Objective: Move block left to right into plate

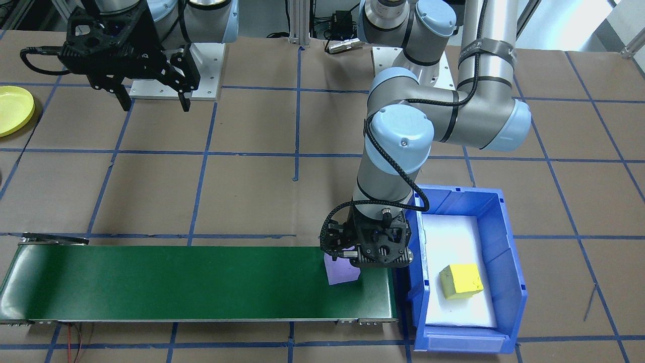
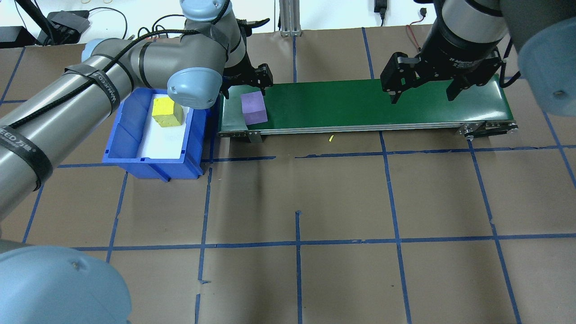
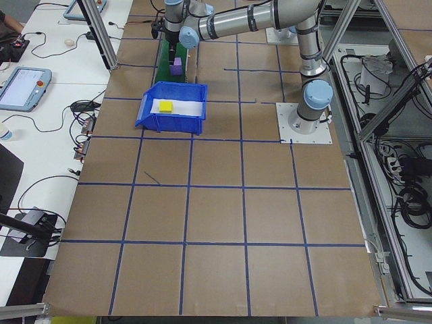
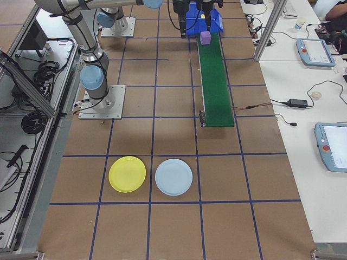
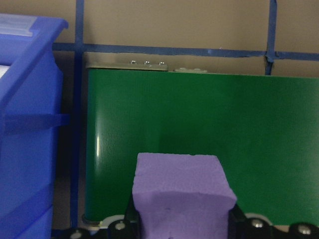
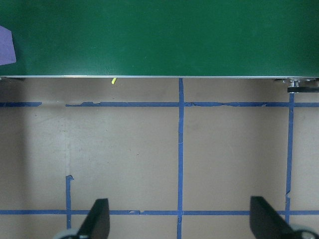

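A: One block, the purple block (image 2: 254, 107), sits on the green conveyor belt (image 2: 360, 104) at the belt's end beside the blue bin (image 2: 130, 146). The left end effector (image 1: 352, 259) has its fingers either side of it, seemingly closed on it.

B: So most is left?

A: Yes. The yellow plate (image 4: 127, 174) lies well beyond the belt's other end, empty. The right end effector (image 2: 423, 90) hangs wide open, holding nothing, over the table beside the belt. The belt's edges are unguarded; the bin wall crowds the block.

Purple foam block (image 2: 253, 108) upright on green belt (image 2: 360, 105) — yellow plate (image 4: 127, 174) well apart.
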`<state>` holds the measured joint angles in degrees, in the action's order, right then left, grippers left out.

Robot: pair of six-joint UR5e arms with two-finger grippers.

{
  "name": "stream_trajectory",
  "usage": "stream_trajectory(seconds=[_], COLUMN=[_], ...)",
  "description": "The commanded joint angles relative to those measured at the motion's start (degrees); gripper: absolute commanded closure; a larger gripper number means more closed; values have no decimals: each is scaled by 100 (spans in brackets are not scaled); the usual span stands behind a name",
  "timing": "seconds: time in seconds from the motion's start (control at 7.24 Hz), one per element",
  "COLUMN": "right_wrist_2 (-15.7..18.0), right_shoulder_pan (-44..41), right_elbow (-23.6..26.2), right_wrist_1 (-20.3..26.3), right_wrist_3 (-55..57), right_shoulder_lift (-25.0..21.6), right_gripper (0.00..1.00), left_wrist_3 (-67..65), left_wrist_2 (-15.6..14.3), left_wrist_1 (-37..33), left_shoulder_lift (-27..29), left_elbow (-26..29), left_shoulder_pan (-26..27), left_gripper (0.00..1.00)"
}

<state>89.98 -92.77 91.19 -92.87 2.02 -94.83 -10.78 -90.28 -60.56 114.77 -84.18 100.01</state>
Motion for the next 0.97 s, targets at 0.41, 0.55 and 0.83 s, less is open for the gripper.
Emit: stream_trajectory(seconds=[0.41, 0.55, 0.83], right_wrist_2=[-16, -59, 2], right_shoulder_pan=[-48, -56, -48], right_elbow=[4, 4, -5], right_wrist_1=[-3, -12, -3], right_wrist_3=[17, 70, 35], right_shoulder_lift=[0, 0, 0], right_gripper=[2, 2, 2], left_wrist_3=[1504, 1569, 1535], left_wrist_2=[-77, -77, -60], left_wrist_1=[-325, -333, -168], left_shoulder_lift=[-60, -16, 37], left_elbow=[-90, -134, -485], left_shoulder_pan=[-1421, -1657, -1826], left_gripper=[0, 0, 0])
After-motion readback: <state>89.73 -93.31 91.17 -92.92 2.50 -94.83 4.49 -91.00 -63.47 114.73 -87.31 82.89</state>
